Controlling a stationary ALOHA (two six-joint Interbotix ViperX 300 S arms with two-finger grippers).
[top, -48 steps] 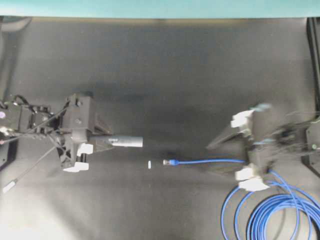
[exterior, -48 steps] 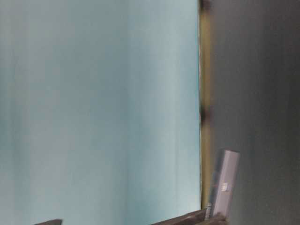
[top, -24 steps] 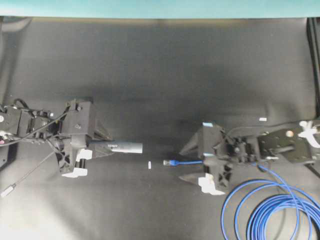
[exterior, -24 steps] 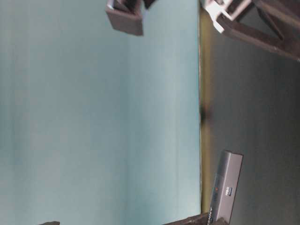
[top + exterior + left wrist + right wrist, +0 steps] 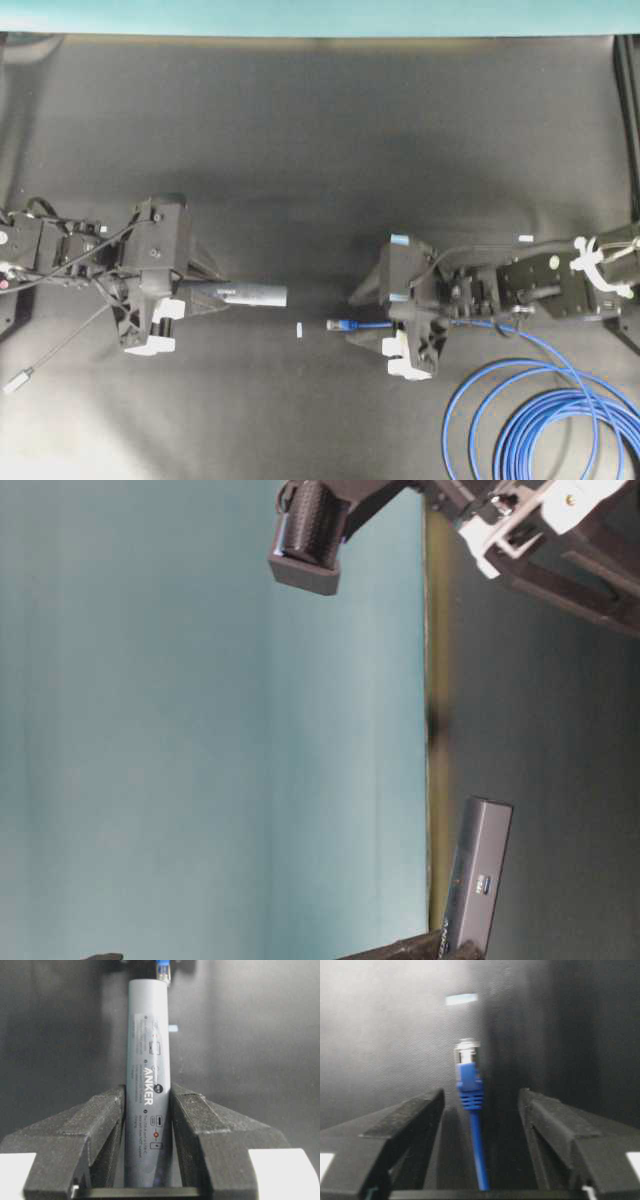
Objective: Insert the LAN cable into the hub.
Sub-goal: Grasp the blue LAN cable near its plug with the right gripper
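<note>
The hub (image 5: pixel 252 294), a slim dark grey bar, sticks out to the right from my left gripper (image 5: pixel 220 293), held clear of the mat. In the left wrist view both pads press its sides, so the left gripper (image 5: pixel 148 1094) is shut on the hub (image 5: pixel 149 1040). The LAN cable's plug (image 5: pixel 340 324) lies on the mat, pointing left toward the hub. My right gripper (image 5: pixel 352 321) straddles the cable just behind the plug. In the right wrist view the right gripper (image 5: pixel 481 1096) is open, with a gap on each side of the blue cable (image 5: pixel 476 1145) and its plug (image 5: pixel 468 1067).
A tiny white piece (image 5: pixel 299 329) lies on the mat between hub and plug. The blue cable's loops (image 5: pixel 545 425) lie at the lower right. The hub's thin grey cord ends in a silver plug (image 5: pixel 18 380) at the far left. A teal wall edge (image 5: pixel 320 15) runs along the back.
My right gripper came left along the cable from near the loops to just behind the plug, and its jaws narrowed. The left gripper and the hub hardly moved.
</note>
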